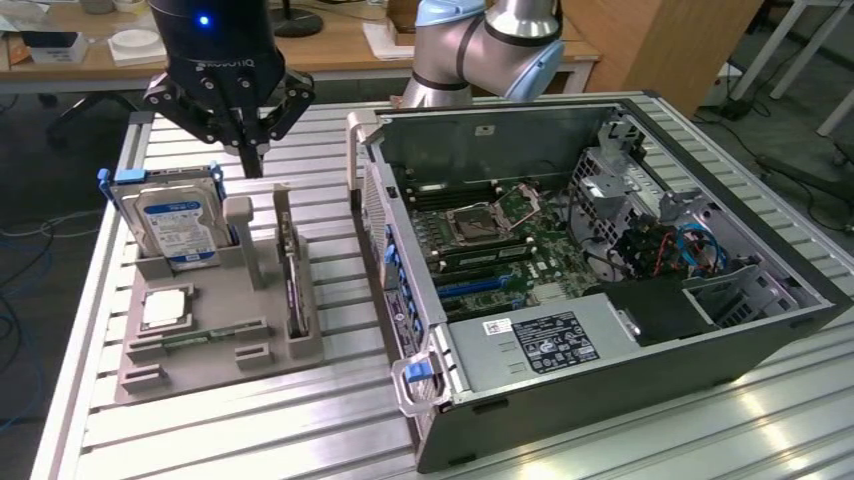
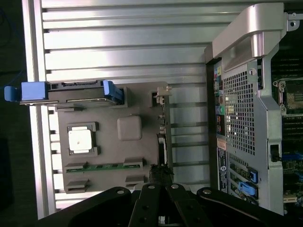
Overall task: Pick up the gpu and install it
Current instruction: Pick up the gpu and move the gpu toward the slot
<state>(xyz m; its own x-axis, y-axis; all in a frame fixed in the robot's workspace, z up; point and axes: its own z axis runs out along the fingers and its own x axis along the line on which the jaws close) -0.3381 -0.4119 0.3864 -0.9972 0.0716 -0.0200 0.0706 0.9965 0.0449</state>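
At the exterior view's left, a slatted metal tabletop (image 1: pixel 267 430) carries a grey parts holder (image 1: pixel 234 300). In the holder's left slot a silver hard drive (image 1: pixel 171 222) with a blue-and-white label stands upright. In front of it lie a square processor chip (image 1: pixel 163 310) and a narrow RAM stick (image 1: pixel 200 337). Above the holder's far end hangs the black gripper (image 1: pixel 251 160), tips pointing down. Its jaws are pressed fully together, holding nothing, and it is clear of every part. Just to its right and lower, the gpu (image 1: pixel 291 275) stands on edge in the holder's right-hand slot. It is a thin card seen almost edge-on, and nothing touches it. Further right, the open computer case (image 1: pixel 641 390) lies on its side with its motherboard (image 1: pixel 534 250) exposed. You appear to be on the approach to the pick. To do it well, you would need to part the jaws wide enough to straddle the card before any descent. Turn them so the pads meet the card's two flat faces rather than its ends. Centre the gripper over the top edge, away from the bracket end, and come straight down so the card does not rock in its slot. Watch the holder's raised post beside the card, since a finger could catch on it.
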